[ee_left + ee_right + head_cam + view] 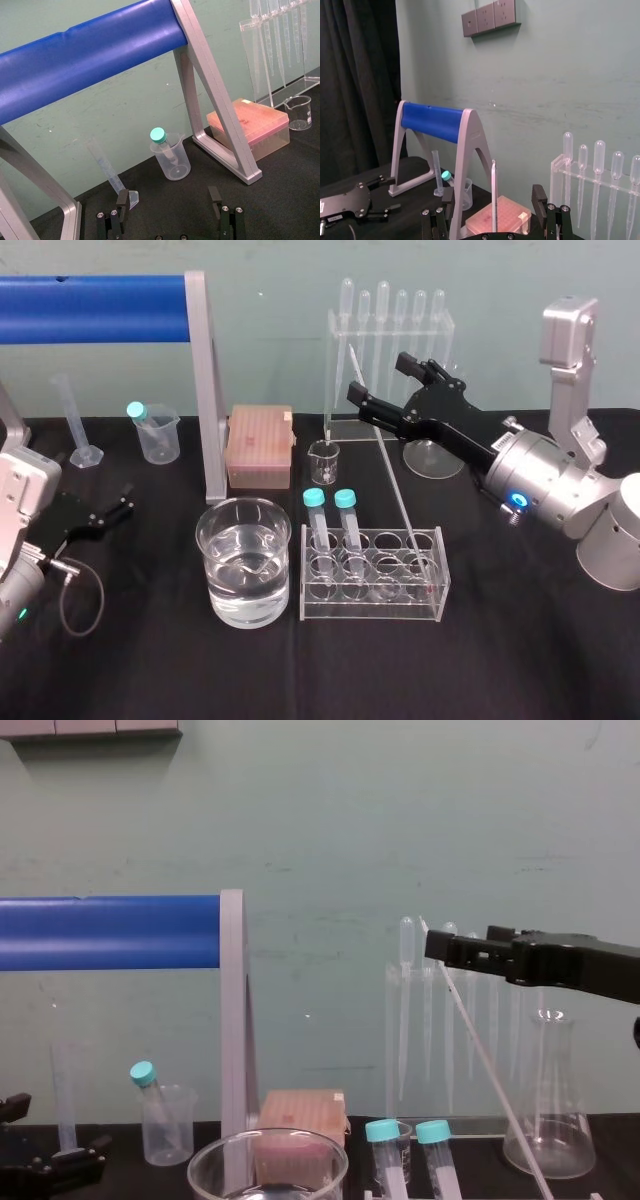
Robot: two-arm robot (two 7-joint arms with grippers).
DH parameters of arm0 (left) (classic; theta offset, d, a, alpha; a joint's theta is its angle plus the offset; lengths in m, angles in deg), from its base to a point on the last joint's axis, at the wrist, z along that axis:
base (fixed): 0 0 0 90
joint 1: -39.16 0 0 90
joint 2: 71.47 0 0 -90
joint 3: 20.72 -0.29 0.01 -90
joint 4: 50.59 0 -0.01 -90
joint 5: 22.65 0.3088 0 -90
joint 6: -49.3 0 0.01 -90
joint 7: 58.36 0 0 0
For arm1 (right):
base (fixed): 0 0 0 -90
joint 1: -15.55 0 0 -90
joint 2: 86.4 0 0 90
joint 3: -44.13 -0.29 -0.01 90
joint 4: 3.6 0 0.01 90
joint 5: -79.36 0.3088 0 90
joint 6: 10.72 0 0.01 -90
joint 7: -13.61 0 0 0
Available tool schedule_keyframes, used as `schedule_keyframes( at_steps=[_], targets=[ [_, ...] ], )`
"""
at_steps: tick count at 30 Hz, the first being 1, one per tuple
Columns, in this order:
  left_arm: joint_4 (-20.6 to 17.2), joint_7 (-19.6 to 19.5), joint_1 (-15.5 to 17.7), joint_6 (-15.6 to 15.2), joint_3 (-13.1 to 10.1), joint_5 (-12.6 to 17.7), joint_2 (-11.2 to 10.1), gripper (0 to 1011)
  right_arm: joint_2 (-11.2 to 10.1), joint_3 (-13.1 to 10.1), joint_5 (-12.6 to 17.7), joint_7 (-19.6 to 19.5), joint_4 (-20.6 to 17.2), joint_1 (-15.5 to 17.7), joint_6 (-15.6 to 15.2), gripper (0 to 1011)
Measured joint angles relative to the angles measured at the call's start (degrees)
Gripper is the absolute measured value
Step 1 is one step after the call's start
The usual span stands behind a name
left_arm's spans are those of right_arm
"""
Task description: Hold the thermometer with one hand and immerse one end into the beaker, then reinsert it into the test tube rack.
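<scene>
**A:** Where is the long black two-fingered right pincer, and is it holding anything?

**B:** It hangs above the back of the table with its fingers spread wide, and it holds nothing. The top of the thin, straight whitish glass thermometer stands in the gap between them. As far as the right wrist view shows, it touches neither finger.

**A:** And the rest of the rod?

**B:** It slants down from the pincer and back toward the robot. Its foot sits in an end hole of the clear acrylic test tube rack, on the side away from the two teal-capped tubes.

**A:** And the vessel for the dip?

**B:** The wide clear glass beaker stands below the pincer, on the robot's left of it and just beside the rack. It is partly filled with clear liquid.

**A:** So how far along is the task?

**B:** I'd say barely begun. The pincer is lined up, but no grasp has been made. It has yet to close on the rod, lift it free of the rack, lower one end into the beaker and put the rod back in its hole.

**A:** What about the other arm?

**B:** The left pincer is parked low, far to the left of the working one, with its fingers apart.
</scene>
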Motion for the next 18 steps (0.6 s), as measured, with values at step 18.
schedule_keyframes(
  at_steps=[18],
  targets=[
    [0.0,0.0,0.0,0.0,0.0,0.0,0.0,1008,2.64,2.01,0.24,-0.08,6.32,-4.37,-3.88,1003]
  ],
)
